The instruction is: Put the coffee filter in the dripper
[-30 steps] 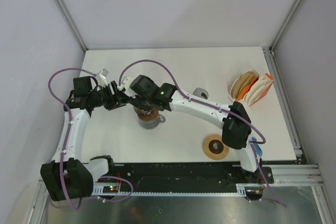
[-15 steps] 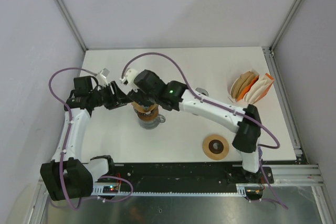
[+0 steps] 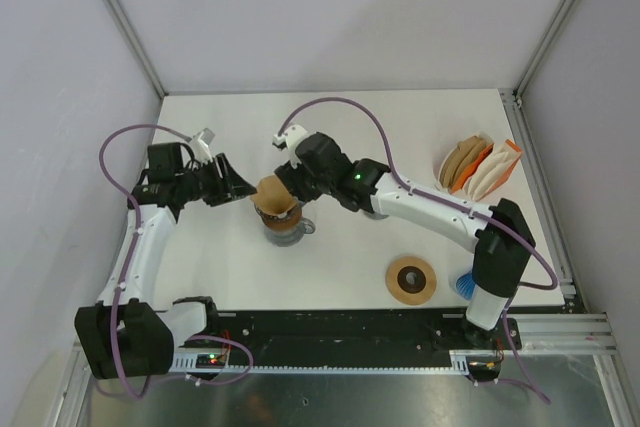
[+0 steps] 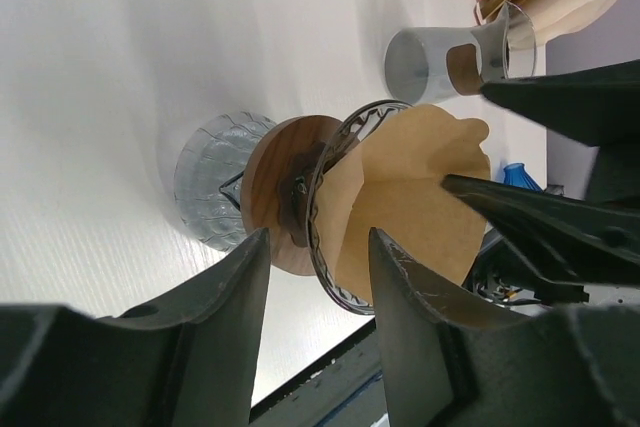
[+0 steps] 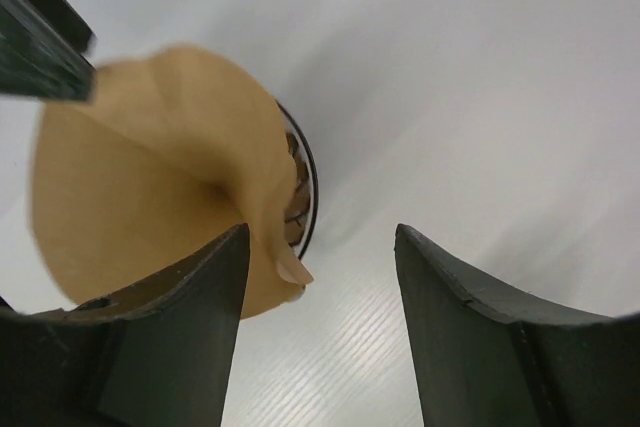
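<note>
The dripper (image 3: 283, 223), a wire cone on a wooden collar and glass base, stands left of the table's middle. The brown coffee filter (image 3: 273, 193) sits in its mouth and sticks well out above the wire ring (image 4: 336, 209). One fold of the filter (image 5: 140, 197) hangs over the rim. My left gripper (image 3: 238, 189) is just left of the filter, open, with nothing between its fingers. My right gripper (image 3: 291, 178) is just right of the filter, open and empty. In the left wrist view one right fingertip (image 4: 470, 187) is at the filter (image 4: 420, 197); contact is unclear.
A glass cup with a cork band (image 4: 440, 62) stands to the right of the dripper, partly under the right arm. A holder of spare filters (image 3: 478, 167) is at the far right. A wooden ring (image 3: 411, 279) and a blue object (image 3: 466, 283) lie near the front edge.
The right arm has pulled back a little to the right and its jaws have widened, leaving the filter uncovered in the dripper. The left jaws have narrowed a little.
</note>
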{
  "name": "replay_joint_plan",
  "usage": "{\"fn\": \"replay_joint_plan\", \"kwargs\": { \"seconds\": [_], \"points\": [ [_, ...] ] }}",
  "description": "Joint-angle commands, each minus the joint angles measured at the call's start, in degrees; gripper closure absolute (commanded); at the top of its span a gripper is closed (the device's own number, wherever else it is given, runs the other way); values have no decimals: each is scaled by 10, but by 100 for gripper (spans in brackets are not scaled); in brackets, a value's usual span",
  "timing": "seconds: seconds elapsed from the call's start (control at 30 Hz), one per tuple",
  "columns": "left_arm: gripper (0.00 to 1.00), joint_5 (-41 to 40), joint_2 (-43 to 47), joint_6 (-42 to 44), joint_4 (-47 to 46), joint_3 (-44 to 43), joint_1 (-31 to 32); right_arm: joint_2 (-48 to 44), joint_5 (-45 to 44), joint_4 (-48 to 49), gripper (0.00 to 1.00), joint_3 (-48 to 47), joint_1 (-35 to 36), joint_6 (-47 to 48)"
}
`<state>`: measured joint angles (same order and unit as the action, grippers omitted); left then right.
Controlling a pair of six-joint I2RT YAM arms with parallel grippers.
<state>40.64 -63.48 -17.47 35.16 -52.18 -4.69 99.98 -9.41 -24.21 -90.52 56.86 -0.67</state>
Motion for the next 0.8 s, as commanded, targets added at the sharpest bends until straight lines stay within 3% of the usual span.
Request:
{"fn": "replay_joint_plan", "kwargs": {
  "seconds": [0.0,0.77],
  "points": [
    [52,-15,-1,16,-15,4,3,-17,58,72,35,49,-13,-50],
    [52,-46,-2,40,-18,35,13,11,78,98,35,88,-28,-54]
  ]
}}
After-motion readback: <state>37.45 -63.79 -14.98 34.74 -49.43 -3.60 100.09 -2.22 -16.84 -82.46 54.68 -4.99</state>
